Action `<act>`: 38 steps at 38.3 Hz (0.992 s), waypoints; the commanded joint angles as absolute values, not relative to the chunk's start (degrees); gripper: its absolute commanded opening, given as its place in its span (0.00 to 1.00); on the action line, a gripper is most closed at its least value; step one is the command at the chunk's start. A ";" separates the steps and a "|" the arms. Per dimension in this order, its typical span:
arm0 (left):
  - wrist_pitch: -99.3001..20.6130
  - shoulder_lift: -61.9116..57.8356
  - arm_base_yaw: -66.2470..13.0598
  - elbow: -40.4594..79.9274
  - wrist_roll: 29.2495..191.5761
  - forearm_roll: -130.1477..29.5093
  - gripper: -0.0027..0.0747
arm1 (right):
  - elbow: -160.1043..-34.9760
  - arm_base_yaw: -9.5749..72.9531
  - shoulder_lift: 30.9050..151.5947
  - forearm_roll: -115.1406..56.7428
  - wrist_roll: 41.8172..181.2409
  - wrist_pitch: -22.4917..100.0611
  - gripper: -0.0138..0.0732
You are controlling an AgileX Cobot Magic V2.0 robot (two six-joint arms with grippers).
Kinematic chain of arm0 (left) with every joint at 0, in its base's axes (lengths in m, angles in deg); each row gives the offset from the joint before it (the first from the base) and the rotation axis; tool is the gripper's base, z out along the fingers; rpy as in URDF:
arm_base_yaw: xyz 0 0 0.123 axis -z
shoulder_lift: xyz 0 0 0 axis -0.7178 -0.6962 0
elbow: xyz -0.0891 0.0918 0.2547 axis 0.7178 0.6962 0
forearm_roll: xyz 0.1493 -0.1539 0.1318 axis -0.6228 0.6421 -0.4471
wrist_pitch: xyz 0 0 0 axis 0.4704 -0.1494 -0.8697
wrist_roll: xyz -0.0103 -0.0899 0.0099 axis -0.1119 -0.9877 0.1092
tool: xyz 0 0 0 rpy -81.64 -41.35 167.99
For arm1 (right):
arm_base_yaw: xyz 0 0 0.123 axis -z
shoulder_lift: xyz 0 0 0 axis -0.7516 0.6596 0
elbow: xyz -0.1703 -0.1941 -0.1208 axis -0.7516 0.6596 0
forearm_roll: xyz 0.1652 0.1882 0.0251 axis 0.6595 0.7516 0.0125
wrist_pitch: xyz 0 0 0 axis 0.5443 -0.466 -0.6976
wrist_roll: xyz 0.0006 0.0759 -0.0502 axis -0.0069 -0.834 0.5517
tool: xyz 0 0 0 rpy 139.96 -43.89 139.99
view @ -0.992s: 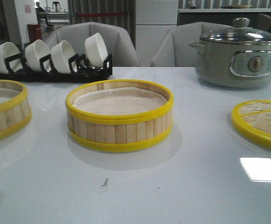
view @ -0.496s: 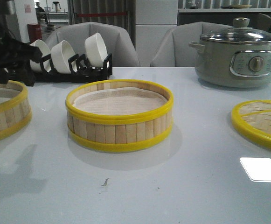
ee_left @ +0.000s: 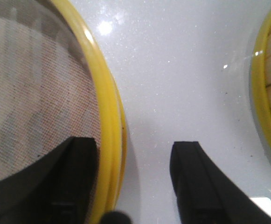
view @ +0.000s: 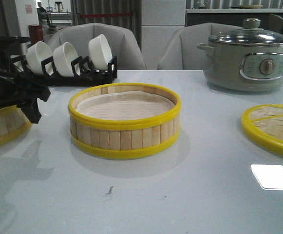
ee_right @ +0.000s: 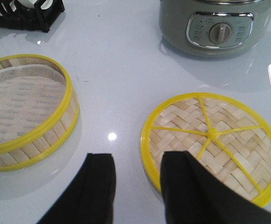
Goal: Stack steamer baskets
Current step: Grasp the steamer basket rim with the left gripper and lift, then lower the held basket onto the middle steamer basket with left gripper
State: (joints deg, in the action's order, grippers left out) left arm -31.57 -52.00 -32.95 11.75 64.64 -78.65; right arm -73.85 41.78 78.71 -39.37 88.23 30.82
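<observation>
Left gripper (ee_left: 133, 179) fingers wide, straddling the yellow rim of the far-left round bamboo steamer basket (view: 2, 126) on the white tabletop (view: 180, 195). Best to seat deeper, then squeeze squarely. Right gripper (ee_right: 137, 186) hangs open near the woven yellow-rimmed lid (ee_right: 214, 144).

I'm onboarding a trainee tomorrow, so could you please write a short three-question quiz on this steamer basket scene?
1. True or false: the left gripper is shut on the rim of the left steamer basket.
2. Which lies nearest the right gripper? A) the woven lid B) the bowl rack C) the grey electric pot
3. Fill in: the middle steamer basket is lined with a pale ____.

Key
1. False: the fingers straddle the rim, one inside and one outside, with gaps showing.
2. A
3. cloth (mesh liner)
</observation>
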 commanded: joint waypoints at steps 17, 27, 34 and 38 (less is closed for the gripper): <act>-28.50 -49.15 -32.61 3.29 64.70 -78.55 0.15 | -75.86 41.95 78.51 -40.04 88.70 37.08 0.57; -20.30 -49.15 -29.08 -9.87 64.70 -78.55 0.15 | -75.86 41.95 78.51 -40.04 88.70 37.37 0.57; -18.31 -49.15 -22.74 -17.79 64.70 -78.55 0.15 | -75.86 41.95 78.51 -40.04 88.70 37.62 0.57; -17.88 -49.40 -17.07 -20.73 64.70 -78.55 0.15 | -75.86 41.95 78.51 -40.04 88.70 37.62 0.57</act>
State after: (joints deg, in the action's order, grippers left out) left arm -15.24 -52.27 -20.59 -16.99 64.48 -78.05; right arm -73.85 41.78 78.71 -39.37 88.23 32.47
